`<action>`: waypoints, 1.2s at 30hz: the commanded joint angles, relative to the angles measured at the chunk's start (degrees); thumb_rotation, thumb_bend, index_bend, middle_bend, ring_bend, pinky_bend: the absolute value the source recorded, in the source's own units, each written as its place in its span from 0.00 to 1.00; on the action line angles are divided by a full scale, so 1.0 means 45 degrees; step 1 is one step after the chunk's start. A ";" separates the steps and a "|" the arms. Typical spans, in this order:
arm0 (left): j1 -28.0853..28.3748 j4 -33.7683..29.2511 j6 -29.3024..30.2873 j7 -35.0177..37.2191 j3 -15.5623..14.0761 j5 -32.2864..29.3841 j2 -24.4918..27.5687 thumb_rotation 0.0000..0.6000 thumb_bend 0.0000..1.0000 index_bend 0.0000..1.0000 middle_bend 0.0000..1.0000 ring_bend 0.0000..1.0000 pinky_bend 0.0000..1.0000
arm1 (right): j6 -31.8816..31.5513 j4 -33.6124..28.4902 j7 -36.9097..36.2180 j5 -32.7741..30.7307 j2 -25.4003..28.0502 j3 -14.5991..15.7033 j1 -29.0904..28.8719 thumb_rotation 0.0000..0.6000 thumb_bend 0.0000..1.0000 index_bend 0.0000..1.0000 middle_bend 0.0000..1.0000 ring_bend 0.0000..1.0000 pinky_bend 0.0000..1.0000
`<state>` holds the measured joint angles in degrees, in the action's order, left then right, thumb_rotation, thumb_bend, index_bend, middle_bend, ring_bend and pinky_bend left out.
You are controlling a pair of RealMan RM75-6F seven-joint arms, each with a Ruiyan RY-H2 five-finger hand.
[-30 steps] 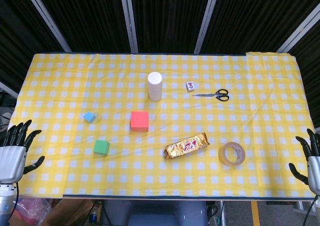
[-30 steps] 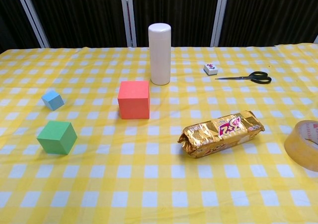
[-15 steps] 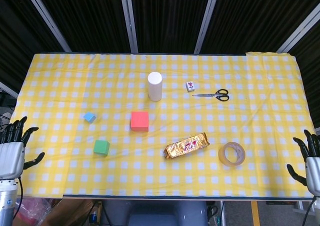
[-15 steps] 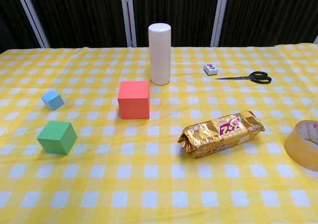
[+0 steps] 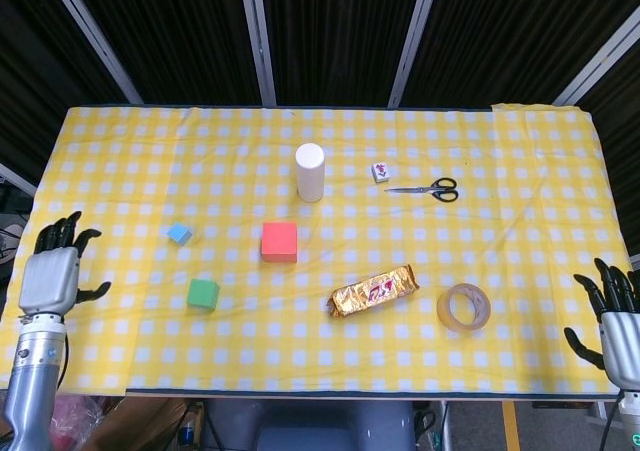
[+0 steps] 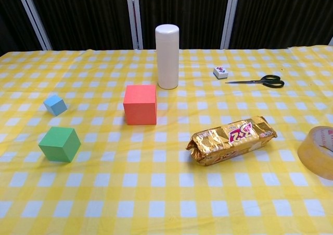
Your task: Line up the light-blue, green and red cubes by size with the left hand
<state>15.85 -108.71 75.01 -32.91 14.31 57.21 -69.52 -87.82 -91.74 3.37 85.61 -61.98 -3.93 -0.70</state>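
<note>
Risk: the light-blue cube [image 5: 179,233], green cube [image 5: 203,293] and red cube [image 5: 279,241] lie close together toward the surface's left end, so a reach for one could nudge a neighbour; the white cylinder [image 5: 310,171] behind the red cube could topple. The left hand [image 5: 53,271] hovers at the left edge, fingers spread, empty. The right hand [image 5: 618,319], at the right edge, is likewise spread and empty.

Table [image 5: 560,151] (yellow-checked cloth) carries cubes, white cylinder [image 5: 310,171], scissors [image 5: 432,188], snack pack [image 5: 374,290], tape roll [image 5: 464,307].
</note>
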 commanded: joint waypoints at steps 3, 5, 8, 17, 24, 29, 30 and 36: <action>0.1061 -0.0551 -0.0393 -0.1862 0.0010 -0.1211 -0.0059 1.00 0.21 0.24 0.00 0.00 0.00 | -0.0073 -0.0078 -0.0045 0.0055 0.0058 0.0015 0.0031 1.00 0.32 0.19 0.00 0.00 0.00; 0.1335 -0.0594 -0.0320 -0.2423 -0.0068 -0.1501 -0.0200 1.00 0.21 0.24 0.00 0.00 0.00 | -0.0121 -0.0103 -0.0097 0.0083 0.0090 0.0023 0.0055 1.00 0.32 0.19 0.00 0.00 0.00; 0.1641 -0.0647 -0.0278 -0.3074 -0.0221 -0.1769 -0.0305 1.00 0.21 0.25 0.00 0.00 0.00 | -0.0178 -0.0103 -0.0157 0.0099 0.0124 0.0030 0.0089 1.00 0.32 0.19 0.00 0.00 0.00; 0.2497 -0.0922 -0.0403 -0.4278 -0.0746 -0.1704 -0.0294 1.00 0.21 0.28 0.00 0.00 0.00 | -0.0396 -0.0196 -0.0354 0.0216 0.0249 0.0046 0.0192 1.00 0.32 0.19 0.00 0.00 0.00; 0.3022 -0.0782 -0.0202 -0.4860 -0.0887 -0.2247 -0.0618 1.00 0.20 0.27 0.00 0.00 0.00 | -0.0465 -0.0224 -0.0481 0.0208 0.0322 0.0030 0.0237 1.00 0.32 0.19 0.00 0.00 0.00; 0.3310 -0.0553 -0.0382 -0.5028 -0.1223 -0.2547 -0.1045 1.00 0.17 0.27 0.00 0.00 0.00 | -0.0480 -0.0241 -0.0529 0.0218 0.0347 0.0032 0.0251 1.00 0.32 0.19 0.00 0.00 0.00; 0.3354 -0.0511 -0.0456 -0.4968 -0.1302 -0.2539 -0.1157 1.00 0.17 0.28 0.00 0.00 0.00 | -0.0476 -0.0242 -0.0539 0.0205 0.0349 0.0024 0.0249 1.00 0.32 0.19 0.00 0.00 0.00; 0.3614 -0.0243 -0.0594 -0.4993 -0.1739 -0.2309 -0.1694 1.00 0.17 0.28 0.00 0.00 0.00 | -0.0423 -0.0227 -0.0549 0.0208 0.0360 0.0031 0.0230 1.00 0.32 0.19 0.00 0.00 0.00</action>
<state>31.86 -110.00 72.44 -55.26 6.71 46.61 -76.82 -89.73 -92.76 0.90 86.54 -60.36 -3.79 0.34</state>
